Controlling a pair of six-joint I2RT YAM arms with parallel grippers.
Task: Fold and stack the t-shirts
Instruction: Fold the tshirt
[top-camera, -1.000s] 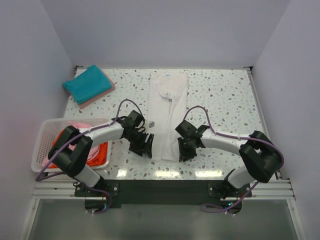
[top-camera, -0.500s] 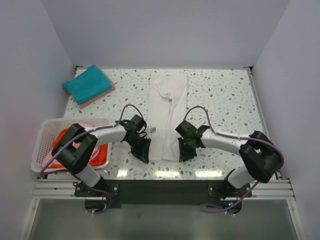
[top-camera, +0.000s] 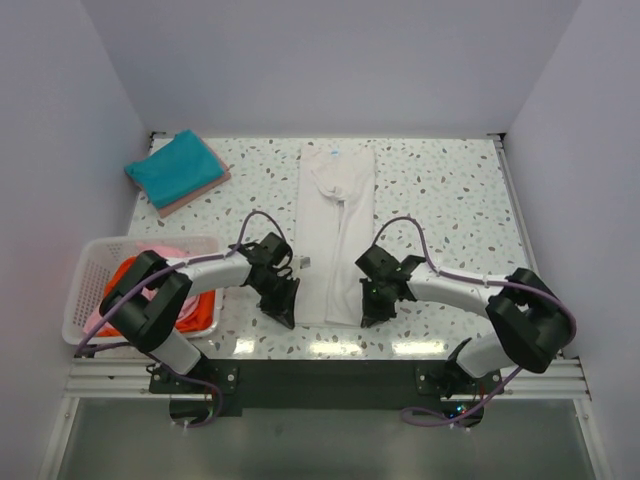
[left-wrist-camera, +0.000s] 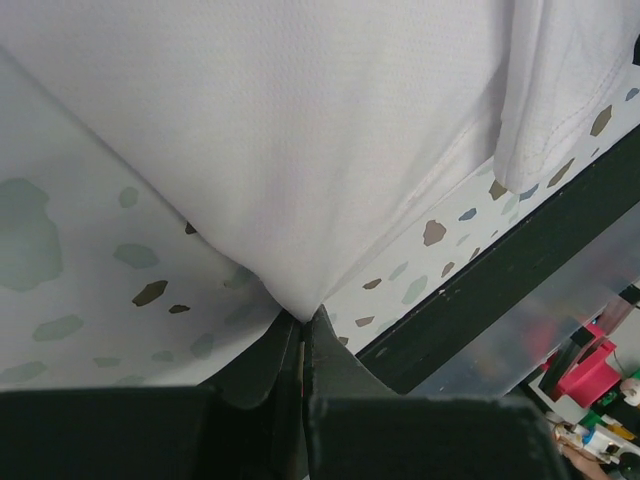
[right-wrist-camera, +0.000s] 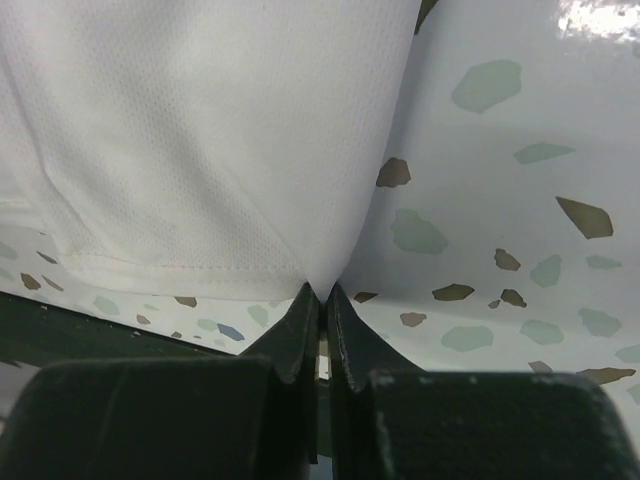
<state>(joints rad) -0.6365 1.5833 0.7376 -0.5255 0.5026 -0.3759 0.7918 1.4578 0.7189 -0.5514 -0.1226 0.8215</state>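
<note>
Since the white t-shirt (top-camera: 336, 230) is thin, limp knit, we expect it to weigh almost nothing, sag between holds and slip out of a shallow pinch. Best hold, we judge: the stitched hem at the two near corners. It lies as a long narrow strip down the middle of the table (top-camera: 450, 200), hem end nearest the arms. We see the left gripper (left-wrist-camera: 303, 322) clamped on the near left corner and the right gripper (right-wrist-camera: 322, 298) clamped on the near right corner, cloth fanning away from both tips. The teal t-shirt (top-camera: 173, 166) sits folded far left.
</note>
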